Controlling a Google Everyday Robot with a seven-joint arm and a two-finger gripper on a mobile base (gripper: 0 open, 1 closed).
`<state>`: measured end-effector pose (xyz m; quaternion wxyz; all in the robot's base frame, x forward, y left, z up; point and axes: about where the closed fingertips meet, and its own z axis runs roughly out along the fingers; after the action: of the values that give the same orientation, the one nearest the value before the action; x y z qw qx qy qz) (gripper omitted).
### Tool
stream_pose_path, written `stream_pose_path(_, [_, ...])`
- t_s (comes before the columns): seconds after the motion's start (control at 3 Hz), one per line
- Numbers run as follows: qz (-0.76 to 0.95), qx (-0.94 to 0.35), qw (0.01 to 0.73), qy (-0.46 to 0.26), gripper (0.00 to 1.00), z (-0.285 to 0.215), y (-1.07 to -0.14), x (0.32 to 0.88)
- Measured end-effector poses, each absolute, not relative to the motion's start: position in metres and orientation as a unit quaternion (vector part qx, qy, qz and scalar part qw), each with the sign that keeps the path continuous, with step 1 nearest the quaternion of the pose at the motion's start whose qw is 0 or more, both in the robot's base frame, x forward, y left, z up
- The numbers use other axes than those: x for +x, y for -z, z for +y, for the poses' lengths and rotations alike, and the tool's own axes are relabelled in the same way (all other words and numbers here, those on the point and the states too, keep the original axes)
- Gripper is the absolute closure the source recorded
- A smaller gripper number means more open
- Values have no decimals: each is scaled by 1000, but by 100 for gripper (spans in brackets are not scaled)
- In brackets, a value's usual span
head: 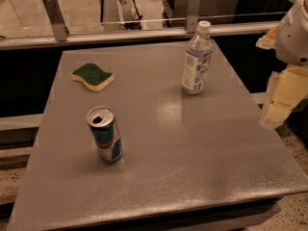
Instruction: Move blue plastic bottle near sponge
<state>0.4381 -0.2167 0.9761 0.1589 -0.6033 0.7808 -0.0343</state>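
Camera view: gripper (281, 102) beyond table's (192, 153) right edge — grip unclear — blue plastic bottle (197, 61) nearest.

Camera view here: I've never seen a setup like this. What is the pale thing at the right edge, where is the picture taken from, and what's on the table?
The pale shape at the right edge is the robot's arm. It ends in its gripper, a two-finger clamp that serves as its hand. The gripper hangs by the table's right edge, apart from every object, and nothing appears to be held.

There is only one picture. It looks down at an angle on the gray table; where the camera is mounted is not on record.

Three things are on the table, all apart from each other. A blue plastic bottle with a white cap stands upright at the back right. A sponge, dark green on top and yellow below, lies flat at the back left. An opened blue-and-silver drink can stands upright at the front left.
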Motion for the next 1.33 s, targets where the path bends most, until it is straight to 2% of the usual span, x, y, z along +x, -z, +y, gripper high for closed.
stream_pose_path(0.33, [781,-603,159,34,0,-217,-976,438])
stream_pose_path(0.67, [785,-593,172,43,0,-224,-969,461])
stream_pose_path(1.33, [804,-547,234,-9,0,-224,-922,529])
